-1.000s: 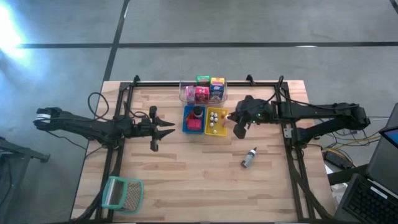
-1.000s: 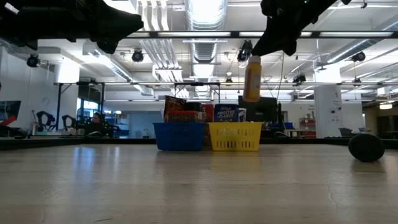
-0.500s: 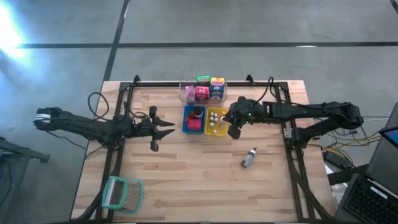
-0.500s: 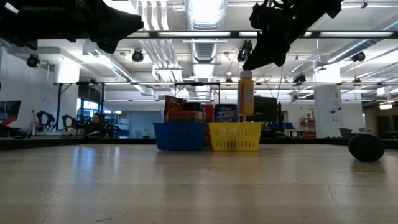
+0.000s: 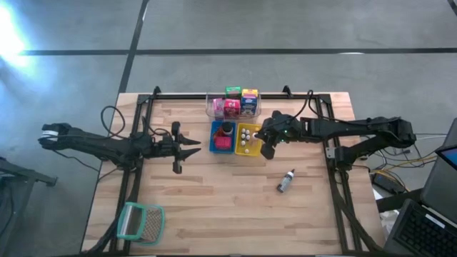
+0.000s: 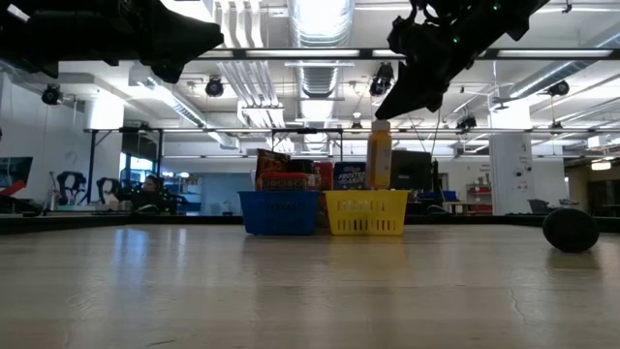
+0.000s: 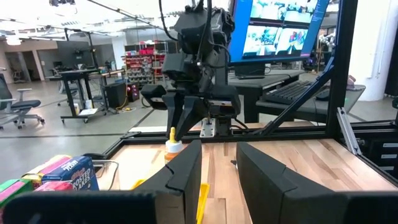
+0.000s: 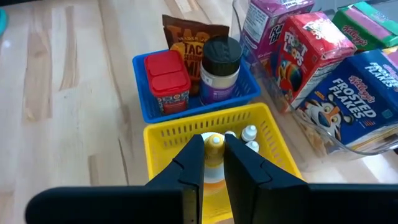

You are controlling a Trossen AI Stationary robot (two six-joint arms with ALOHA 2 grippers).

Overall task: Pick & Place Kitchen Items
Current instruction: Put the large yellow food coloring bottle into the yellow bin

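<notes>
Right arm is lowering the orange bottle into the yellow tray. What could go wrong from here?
1. The right gripper holds the orange bottle by its cap only, so it may swing and catch the yellow tray rim.
2. The small white-capped bottles already stand in the tray; the bottle may land on them and tip.
3. The blue tray stands close alongside, so a nudge could shift it.

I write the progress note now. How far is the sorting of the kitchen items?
Done: cereal boxes fill the clear tub; jar and red can sit in the blue tray. In hand: the right tool lowers a yellow bottle into the yellow tray. Left: the small grey bottle lies on the table.
</notes>
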